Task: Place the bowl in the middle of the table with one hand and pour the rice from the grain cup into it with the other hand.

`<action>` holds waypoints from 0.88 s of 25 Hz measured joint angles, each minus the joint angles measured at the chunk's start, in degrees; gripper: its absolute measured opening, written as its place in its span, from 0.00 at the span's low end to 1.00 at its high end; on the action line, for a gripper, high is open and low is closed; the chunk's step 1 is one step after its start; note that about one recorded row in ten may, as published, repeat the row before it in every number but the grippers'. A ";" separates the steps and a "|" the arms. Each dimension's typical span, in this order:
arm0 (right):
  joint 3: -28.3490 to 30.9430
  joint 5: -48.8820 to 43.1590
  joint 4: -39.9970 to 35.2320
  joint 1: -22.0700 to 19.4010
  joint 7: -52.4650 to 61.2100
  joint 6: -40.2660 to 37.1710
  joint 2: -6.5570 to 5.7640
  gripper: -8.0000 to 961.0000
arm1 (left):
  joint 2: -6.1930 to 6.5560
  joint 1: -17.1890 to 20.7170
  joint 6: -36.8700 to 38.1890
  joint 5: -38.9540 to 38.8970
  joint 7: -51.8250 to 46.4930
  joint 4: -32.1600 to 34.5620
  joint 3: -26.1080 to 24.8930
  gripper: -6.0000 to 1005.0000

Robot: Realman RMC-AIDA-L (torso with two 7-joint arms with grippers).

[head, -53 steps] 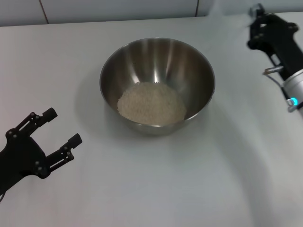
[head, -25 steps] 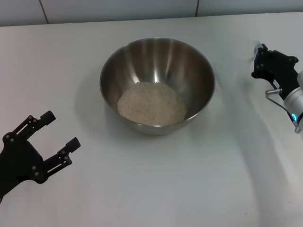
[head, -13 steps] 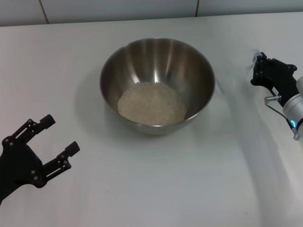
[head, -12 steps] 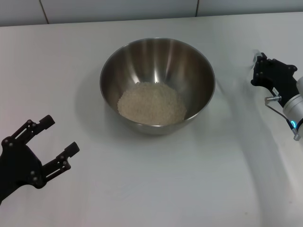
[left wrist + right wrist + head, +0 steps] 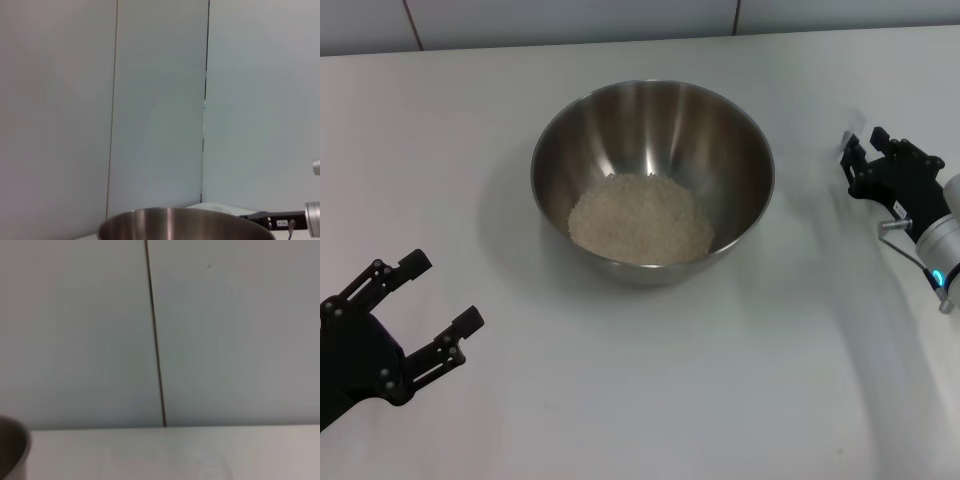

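The steel bowl (image 5: 652, 180) stands in the middle of the white table (image 5: 650, 400) with a pale heap of rice (image 5: 640, 218) in its bottom. My right gripper (image 5: 865, 152) is low over the table, to the right of the bowl and apart from it. The clear grain cup shows only as a faint pale glint (image 5: 849, 141) at the gripper's tip. My left gripper (image 5: 442, 291) is open and empty at the near left, well clear of the bowl. The bowl's rim shows in the left wrist view (image 5: 180, 220) and its edge in the right wrist view (image 5: 12, 447).
A tiled wall (image 5: 570, 20) runs along the table's far edge. My right arm's silver wrist (image 5: 942, 240) reaches in from the right edge. It also shows beyond the bowl in the left wrist view (image 5: 280, 220).
My right gripper has come down from the far right corner to the table beside the bowl. My left gripper has drifted slightly back toward the near left.
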 joint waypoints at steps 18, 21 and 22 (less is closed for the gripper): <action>-3.11 0.09 -0.25 -3.54 -0.40 -7.83 -0.48 0.73 | 0.02 0.28 0.28 -0.01 0.00 -0.10 -0.18 0.83; -3.11 0.10 -0.25 -3.97 -0.40 -9.24 -0.48 0.76 | 0.02 0.30 0.28 -0.01 0.00 -0.10 -0.28 0.83; -3.11 0.10 -0.20 -4.43 -0.22 -10.61 -0.49 0.77 | 0.02 0.30 0.28 -0.01 0.00 -0.10 -0.30 0.83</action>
